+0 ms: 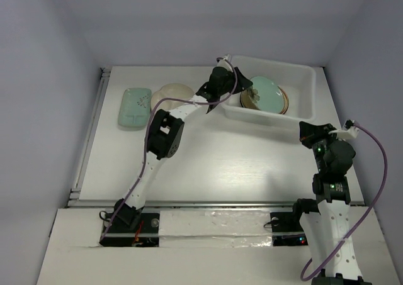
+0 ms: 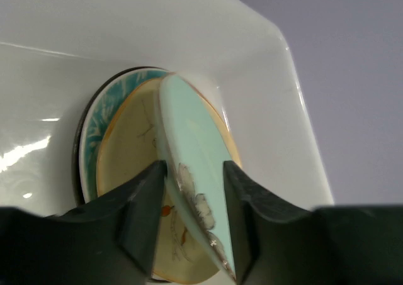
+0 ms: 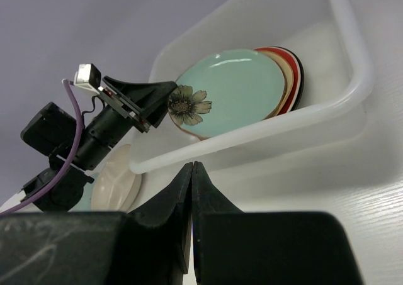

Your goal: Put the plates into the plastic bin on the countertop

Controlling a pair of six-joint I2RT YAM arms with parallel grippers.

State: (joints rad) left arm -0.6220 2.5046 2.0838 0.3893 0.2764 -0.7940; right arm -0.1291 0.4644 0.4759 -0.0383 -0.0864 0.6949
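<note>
The plastic bin [image 1: 302, 68] stands at the back right of the countertop [image 1: 239, 159]. Inside it lies a stack of plates. The celadon green plate with a flower [image 1: 267, 95] is on top, tilted, over the tan floral plate [image 2: 132, 146] and the red-and-teal plate [image 2: 94, 134]. My left gripper [image 1: 242, 96] reaches over the bin's left rim and is partly open around the celadon plate's edge [image 2: 195, 140]. The mint rectangular plate [image 1: 135, 107] and the cream divided plate [image 1: 171, 95] lie on the countertop left of the bin. My right gripper [image 1: 308, 134] is shut and empty in front of the bin.
A metal rail [image 1: 88, 134] runs along the countertop's left edge. The left arm's links [image 1: 165, 134] stretch over the middle left of the table. In the right wrist view the bin's near wall [image 3: 352, 77] is just beyond my right fingertips.
</note>
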